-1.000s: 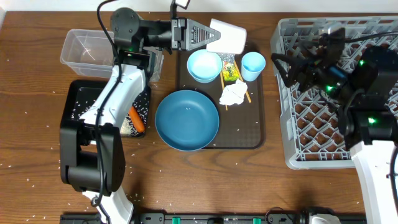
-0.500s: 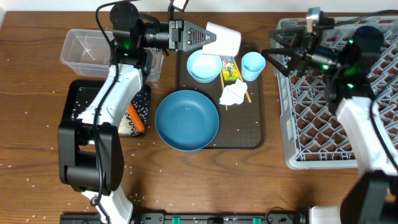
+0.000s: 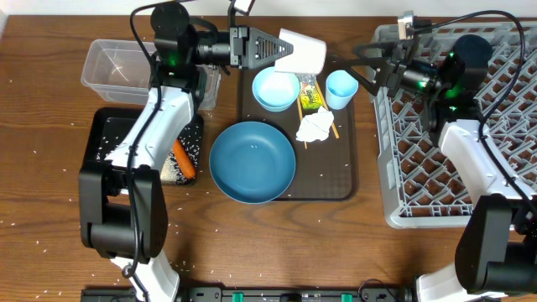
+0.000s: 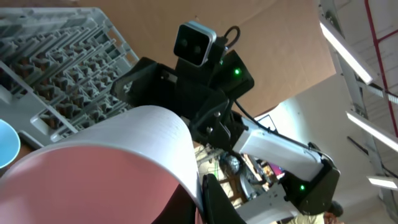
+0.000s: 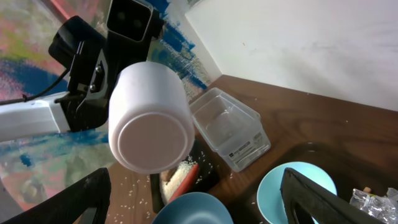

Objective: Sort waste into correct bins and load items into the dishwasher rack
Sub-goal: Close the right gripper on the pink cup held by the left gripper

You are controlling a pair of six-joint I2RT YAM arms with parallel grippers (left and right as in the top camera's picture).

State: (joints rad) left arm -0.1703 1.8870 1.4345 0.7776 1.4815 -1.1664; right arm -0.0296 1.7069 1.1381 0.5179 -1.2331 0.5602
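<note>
My left gripper [image 3: 282,50] is shut on the rim of the pink cup [image 3: 304,52], white outside, and holds it on its side above the back of the brown tray [image 3: 344,172]. One finger [image 4: 217,200] presses the cup's wall [image 4: 106,162]. My right gripper [image 3: 352,71] stands open at the dishwasher rack's [image 3: 445,168] left edge, facing the cup's base [image 5: 151,118], apart from it. On the tray lie a large blue bowl [image 3: 252,161], small light-blue bowl [image 3: 275,88], light-blue cup [image 3: 341,88], tissue [image 3: 315,124], foil wrapper [image 3: 310,92] and chopsticks [image 3: 300,109].
The clear tub [image 3: 117,67] sits at the back left. In front of it the black tray [image 3: 109,126] holds rice and an orange carrot [image 3: 185,161]. Loose rice grains are scattered over the black tray.
My right arm has swung left from over the rack, bringing its open gripper out past the rack's left edge toward the cup. The left gripper and cup shifted only slightly.
</note>
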